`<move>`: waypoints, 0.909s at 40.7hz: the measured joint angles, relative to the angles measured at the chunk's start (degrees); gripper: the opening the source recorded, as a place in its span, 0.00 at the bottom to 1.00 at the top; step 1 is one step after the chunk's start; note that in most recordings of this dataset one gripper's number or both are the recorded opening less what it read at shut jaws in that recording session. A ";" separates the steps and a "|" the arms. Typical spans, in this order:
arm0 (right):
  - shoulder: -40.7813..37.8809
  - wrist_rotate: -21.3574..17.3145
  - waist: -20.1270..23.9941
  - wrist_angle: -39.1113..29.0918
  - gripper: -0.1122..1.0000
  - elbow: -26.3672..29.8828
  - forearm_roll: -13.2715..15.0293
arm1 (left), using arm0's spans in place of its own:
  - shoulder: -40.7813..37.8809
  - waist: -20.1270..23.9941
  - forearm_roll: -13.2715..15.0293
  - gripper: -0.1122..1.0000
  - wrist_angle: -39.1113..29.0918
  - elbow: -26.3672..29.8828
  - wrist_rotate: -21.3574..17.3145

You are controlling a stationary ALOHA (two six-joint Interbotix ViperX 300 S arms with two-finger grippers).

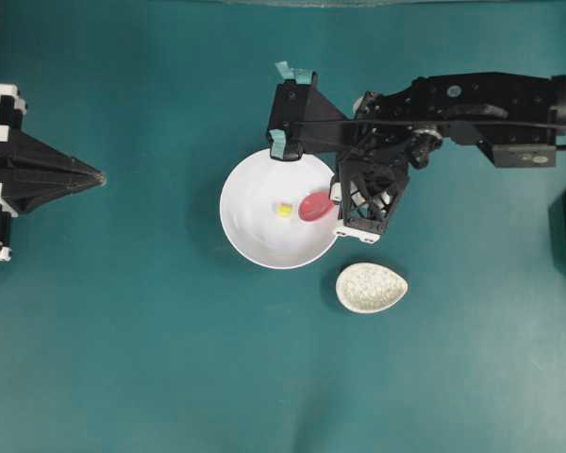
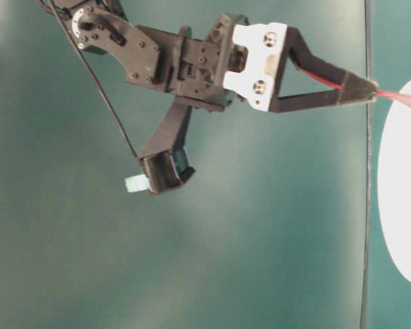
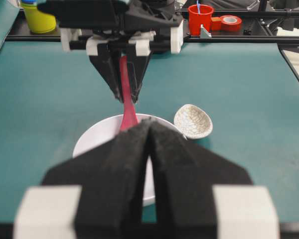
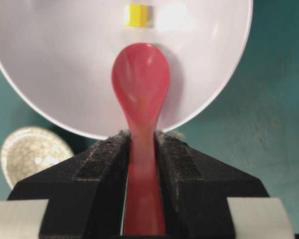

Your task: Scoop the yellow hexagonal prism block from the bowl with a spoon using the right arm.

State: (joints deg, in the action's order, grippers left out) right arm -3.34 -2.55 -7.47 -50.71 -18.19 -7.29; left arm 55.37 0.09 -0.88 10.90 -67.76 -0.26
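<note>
Closest thing in the right wrist view is the right gripper [image 4: 142, 149], jaws clamped on the handle of the spoon [image 4: 141, 82], black pads pressing both sides of it. That spoon looks glossy and glazed, so I'd guess stiff but slick, the kind of thing that could twist in the pads if the scoop catches on anything; holding it down the handle like this seems the sensible spot. Just past the tip of the scoop, top center of the frame, sits the yellow hexagonal prism block [image 4: 136, 15] on the floor of the bowl [image 4: 50, 59], not touching the spoon. It's tiny and surely light, so it will probably skid away instead of riding up, unless the curved wall behind it backs it up. The bowl is smooth and might slide on the worktop [image 1: 123, 359] if shoved. Room-wise, in the overhead view the speckled spoon rest [image 1: 371, 288] sits just beside the bowl, lower right, so that side is tight. Far off at the left edge, the left gripper [image 1: 99, 177] is parked with its jaws together, well apart from everything.
</note>
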 measured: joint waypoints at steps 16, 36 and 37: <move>-1.58 0.18 0.18 2.72 0.31 0.00 0.00 | 0.00 0.00 0.00 0.10 0.00 0.00 0.00; -2.90 0.26 1.05 9.05 0.31 0.00 0.09 | 0.00 0.00 0.00 0.10 0.00 0.00 0.00; -2.99 0.26 1.14 9.40 0.31 0.00 0.00 | 0.00 0.00 0.00 0.10 0.00 0.00 0.00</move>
State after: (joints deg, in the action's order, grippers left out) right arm -6.33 -2.29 -6.33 -41.31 -18.19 -7.29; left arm 55.37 0.09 -0.88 10.90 -67.76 -0.26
